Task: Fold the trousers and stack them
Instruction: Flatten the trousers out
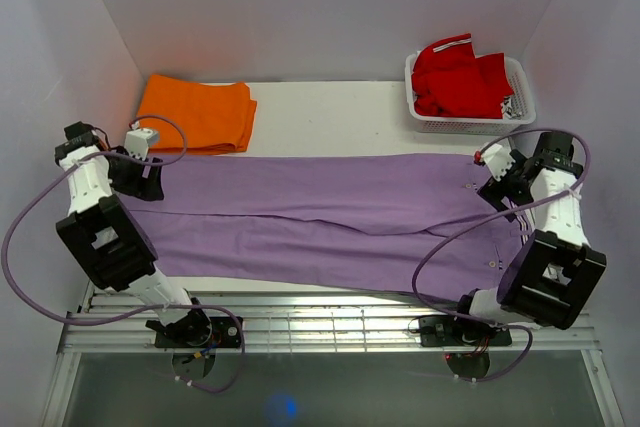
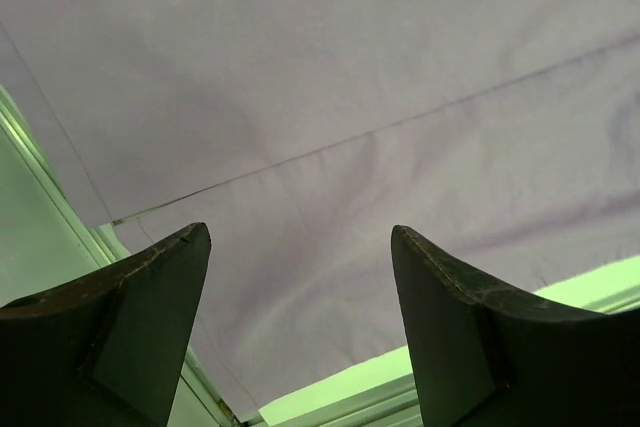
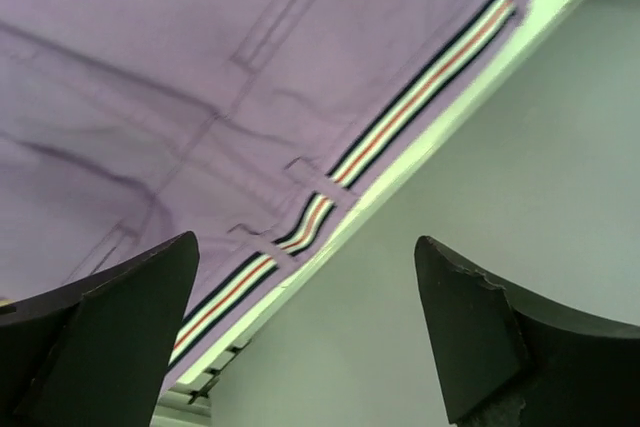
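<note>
The lilac trousers [image 1: 330,212] lie flat across the table, legs toward the left and the waistband on the right. My left gripper [image 1: 148,183] hovers over the leg ends at the left; in the left wrist view the gripper [image 2: 300,237] stands open above the fabric [image 2: 350,97] with nothing between its fingers. My right gripper [image 1: 497,185] is over the waistband end. In the right wrist view that gripper [image 3: 305,247] is open and empty, above the table edge beside the trousers [image 3: 150,77] and their striped waistband [image 3: 400,117].
A folded orange garment [image 1: 198,112] lies at the back left. A white basket [image 1: 465,126] holding a red garment [image 1: 460,77] stands at the back right. Walls close in on both sides. A metal rail [image 1: 330,322] runs along the near edge.
</note>
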You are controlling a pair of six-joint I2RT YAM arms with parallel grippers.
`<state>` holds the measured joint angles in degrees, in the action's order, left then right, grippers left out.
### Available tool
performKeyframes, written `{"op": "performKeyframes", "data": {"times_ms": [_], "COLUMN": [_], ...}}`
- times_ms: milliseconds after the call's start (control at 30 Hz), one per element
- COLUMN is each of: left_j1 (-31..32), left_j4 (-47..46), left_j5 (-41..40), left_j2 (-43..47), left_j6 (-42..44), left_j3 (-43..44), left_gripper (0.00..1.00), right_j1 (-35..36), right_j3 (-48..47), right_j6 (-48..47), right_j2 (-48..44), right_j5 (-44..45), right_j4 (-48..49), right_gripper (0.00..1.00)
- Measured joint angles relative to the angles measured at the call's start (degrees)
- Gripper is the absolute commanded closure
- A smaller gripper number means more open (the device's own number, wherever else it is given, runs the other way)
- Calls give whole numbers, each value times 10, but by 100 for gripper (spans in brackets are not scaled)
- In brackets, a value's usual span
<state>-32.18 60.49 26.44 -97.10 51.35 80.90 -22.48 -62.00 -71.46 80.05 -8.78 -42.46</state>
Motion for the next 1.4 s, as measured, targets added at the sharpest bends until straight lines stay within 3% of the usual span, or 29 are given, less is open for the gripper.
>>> {"op": "performKeyframes", "data": {"times_ms": [100,167,233,400,667,733,900,1133,1300,1400], "left_j1": [0,0,0,4,23,27,17,-51,-77,-77], "left_j4": [21,29,42,19,-23,-22,1,103,130,122], "left_j5": [19,33,45,61,57,56,44,14,-18,-30], "left_j2": [23,11,-28,-138,-236,-239,-178,-37,63,73], "left_j6": [27,34,35,22,-20,-20,47,200,265,272], "left_j3": [-6,3,39,120,165,161,82,-24,-137,-202], "left_gripper": [16,17,18,20,23,20,19,22,24,25], "right_j1": [-4,-3,2,22,45,45,16,-91,-104,-95], "right_j3": [19,10,-22,-115,-156,-155,-106,-48,87,176], "right_j6": [-10,-6,6,39,90,89,12,-198,-301,-321], "right_j2": [-4,23,68,188,270,269,186,-10,-130,-129], "right_j5": [-6,-16,-26,-37,-35,-34,-39,-32,3,31], "right_j4": [-22,-29,-43,-38,-13,-16,-50,-188,-222,-207], "right_gripper": [1,6,11,14,19,19,21,37,39,40]}}
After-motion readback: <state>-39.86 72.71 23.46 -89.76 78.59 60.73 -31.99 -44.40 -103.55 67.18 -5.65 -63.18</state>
